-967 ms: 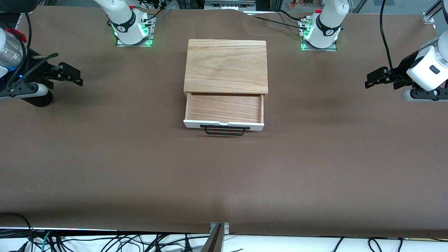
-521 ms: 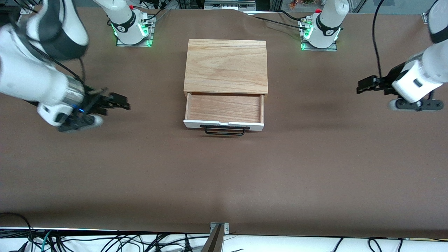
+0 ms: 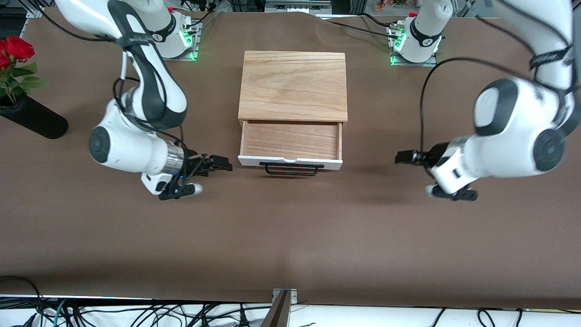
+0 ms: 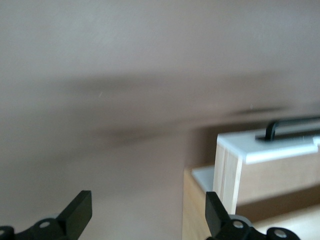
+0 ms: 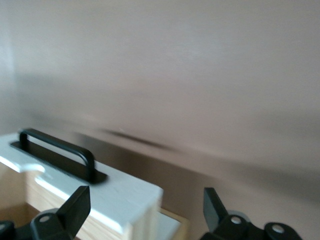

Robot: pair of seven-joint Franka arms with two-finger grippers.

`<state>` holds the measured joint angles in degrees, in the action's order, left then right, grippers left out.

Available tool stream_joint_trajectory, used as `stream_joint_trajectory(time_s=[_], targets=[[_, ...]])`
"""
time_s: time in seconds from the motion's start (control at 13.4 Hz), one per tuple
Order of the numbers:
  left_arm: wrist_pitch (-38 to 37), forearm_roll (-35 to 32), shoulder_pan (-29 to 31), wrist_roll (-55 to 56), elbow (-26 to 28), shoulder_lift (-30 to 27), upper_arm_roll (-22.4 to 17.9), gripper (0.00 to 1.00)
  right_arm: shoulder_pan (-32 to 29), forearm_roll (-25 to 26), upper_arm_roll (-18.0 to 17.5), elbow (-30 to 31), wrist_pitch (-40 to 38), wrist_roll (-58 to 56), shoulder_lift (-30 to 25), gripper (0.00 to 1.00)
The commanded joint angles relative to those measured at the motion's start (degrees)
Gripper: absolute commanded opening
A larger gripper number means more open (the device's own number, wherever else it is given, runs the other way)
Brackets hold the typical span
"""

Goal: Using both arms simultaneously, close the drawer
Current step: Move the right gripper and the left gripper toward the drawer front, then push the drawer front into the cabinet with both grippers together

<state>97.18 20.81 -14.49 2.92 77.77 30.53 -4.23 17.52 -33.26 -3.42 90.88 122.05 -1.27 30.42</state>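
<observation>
The drawer (image 3: 290,141) stands pulled out of a small wooden box (image 3: 292,86), its white front panel and black wire handle (image 3: 290,169) facing the front camera. My right gripper (image 3: 224,164) is open and empty, well above the table beside the drawer's front corner toward the right arm's end. My left gripper (image 3: 402,157) is open and empty, level with the front panel but well apart from it toward the left arm's end. The left wrist view shows its gripper (image 4: 147,215) and the drawer's corner (image 4: 227,170). The right wrist view shows its gripper (image 5: 145,210) at the white panel (image 5: 117,192).
A black vase with red roses (image 3: 28,119) stands at the right arm's end of the table. The arm bases (image 3: 172,38) (image 3: 415,43) stand at the table's edge farthest from the front camera. Brown table cover (image 3: 290,236) spreads in front of the drawer.
Both arms have swung in from the table's ends toward the drawer's front, the right one closest. The vase, hidden by the right arm before, now shows. The drawer has not moved.
</observation>
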Motion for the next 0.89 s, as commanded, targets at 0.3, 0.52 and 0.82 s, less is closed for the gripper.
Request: stream_joint_trajectory(time_s=[0.3, 0.52, 0.82], targets=[[16.80, 9.15, -7.74, 0.07, -3.67, 9.98, -0.60, 1.00, 5.07, -6.37, 0.25, -1.14, 5.04, 0.65, 5.09, 1.00], [16.99, 14.07, -8.63, 0.07, -3.32, 9.90, -0.60, 1.00, 5.60, -6.55, 0.25, -0.44, 4.60, 0.65, 5.44, 1.00], [17.08, 17.85, -11.87, 0.16, -2.88, 10.77, -0.60, 1.00, 5.60, -6.55, 0.34, 0.97, 4.16, 0.65, 5.27, 1.00]])
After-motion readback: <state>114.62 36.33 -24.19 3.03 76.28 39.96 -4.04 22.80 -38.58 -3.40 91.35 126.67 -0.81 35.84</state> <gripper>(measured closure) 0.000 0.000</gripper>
